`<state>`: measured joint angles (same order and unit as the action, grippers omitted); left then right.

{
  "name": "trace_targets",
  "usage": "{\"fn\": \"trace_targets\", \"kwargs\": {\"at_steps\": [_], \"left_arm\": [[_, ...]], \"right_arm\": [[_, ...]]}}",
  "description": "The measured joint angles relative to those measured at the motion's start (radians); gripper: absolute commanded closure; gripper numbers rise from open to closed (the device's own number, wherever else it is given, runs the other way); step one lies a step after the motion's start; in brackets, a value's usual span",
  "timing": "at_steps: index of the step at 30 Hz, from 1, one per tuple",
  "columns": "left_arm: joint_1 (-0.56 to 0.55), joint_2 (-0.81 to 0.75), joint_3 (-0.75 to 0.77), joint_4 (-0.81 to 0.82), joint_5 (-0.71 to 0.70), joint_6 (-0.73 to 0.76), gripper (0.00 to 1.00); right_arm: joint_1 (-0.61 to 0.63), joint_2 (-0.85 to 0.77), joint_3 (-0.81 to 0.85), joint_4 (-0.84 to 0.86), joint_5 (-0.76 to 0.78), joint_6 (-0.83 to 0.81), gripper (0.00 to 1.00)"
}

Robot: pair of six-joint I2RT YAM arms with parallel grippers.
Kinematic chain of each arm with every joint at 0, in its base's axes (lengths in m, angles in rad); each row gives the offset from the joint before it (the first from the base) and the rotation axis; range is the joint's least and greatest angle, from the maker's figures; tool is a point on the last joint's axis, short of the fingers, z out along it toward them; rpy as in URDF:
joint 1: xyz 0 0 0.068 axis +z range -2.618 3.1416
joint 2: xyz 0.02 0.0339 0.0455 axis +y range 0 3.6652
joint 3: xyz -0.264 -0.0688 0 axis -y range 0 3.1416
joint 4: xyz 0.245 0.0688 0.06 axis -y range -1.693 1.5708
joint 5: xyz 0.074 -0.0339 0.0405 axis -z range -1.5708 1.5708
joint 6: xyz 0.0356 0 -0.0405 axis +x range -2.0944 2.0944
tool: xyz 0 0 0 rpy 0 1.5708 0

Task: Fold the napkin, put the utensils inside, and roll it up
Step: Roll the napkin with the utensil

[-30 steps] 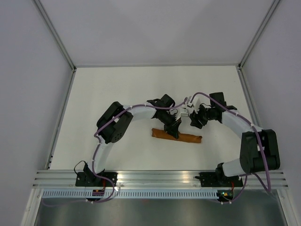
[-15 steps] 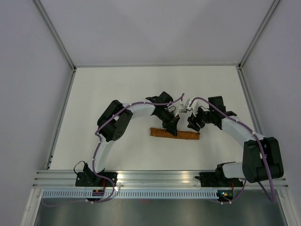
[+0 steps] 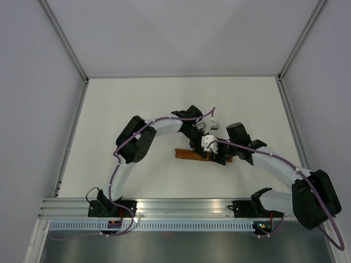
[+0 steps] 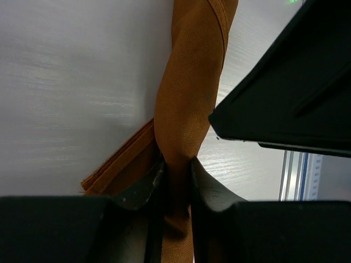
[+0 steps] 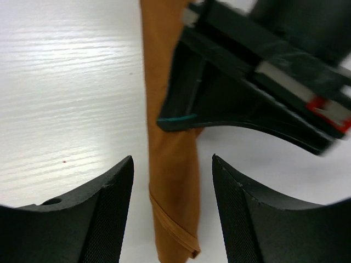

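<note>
The rust-orange napkin [image 3: 184, 154] lies rolled into a narrow tube across the middle of the white table. My left gripper [image 3: 201, 149] is shut on the roll; the left wrist view shows the fabric [image 4: 186, 104] pinched between its jaws. My right gripper [image 3: 222, 159] is open and straddles the roll's right end; in the right wrist view the roll [image 5: 170, 175] runs between the two fingers without touching them. No utensils show; whether they are inside the roll cannot be told.
The white table [image 3: 131, 109] is walled by grey panels at the back and sides. A metal rail [image 3: 181, 207] runs along the near edge by the arm bases. The left gripper's body [image 5: 258, 93] sits close above the roll in the right wrist view.
My right arm has swung in from behind the roll to its right end, its open jaws now over it. The roll and my left gripper have shifted slightly.
</note>
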<state>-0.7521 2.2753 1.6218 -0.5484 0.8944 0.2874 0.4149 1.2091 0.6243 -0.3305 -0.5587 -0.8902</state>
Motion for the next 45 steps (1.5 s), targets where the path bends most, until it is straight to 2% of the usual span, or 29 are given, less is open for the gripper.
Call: {"fn": "trace_targets", "kwargs": {"at_steps": [6,14,23,26,28,38,45], "left_arm": [[0.001,0.011,0.021,-0.023,0.001,-0.006,0.72],[0.003,0.020,0.035,-0.039,0.006,-0.006,0.69],[0.006,0.020,0.039,-0.052,0.034,-0.009,0.51],[0.011,0.019,0.042,-0.055,0.042,-0.017,0.50],[0.018,0.016,0.042,-0.053,0.041,-0.022,0.50],[0.111,-0.032,0.041,0.033,-0.072,-0.087,0.49],[0.182,-0.142,0.023,0.117,-0.214,-0.209,0.48]], "right_arm": [[0.101,0.021,-0.055,0.036,0.091,-0.029,0.35],[0.159,0.082,-0.074,0.113,0.183,-0.047,0.38],[0.172,0.133,-0.074,0.172,0.239,-0.056,0.62],[0.172,0.146,-0.066,0.173,0.244,-0.056,0.69],[0.172,0.162,-0.052,0.172,0.246,-0.056,0.70],[0.172,0.260,0.041,0.138,0.246,-0.013,0.73],[0.172,0.366,0.151,0.110,0.246,0.066,0.73]]}}
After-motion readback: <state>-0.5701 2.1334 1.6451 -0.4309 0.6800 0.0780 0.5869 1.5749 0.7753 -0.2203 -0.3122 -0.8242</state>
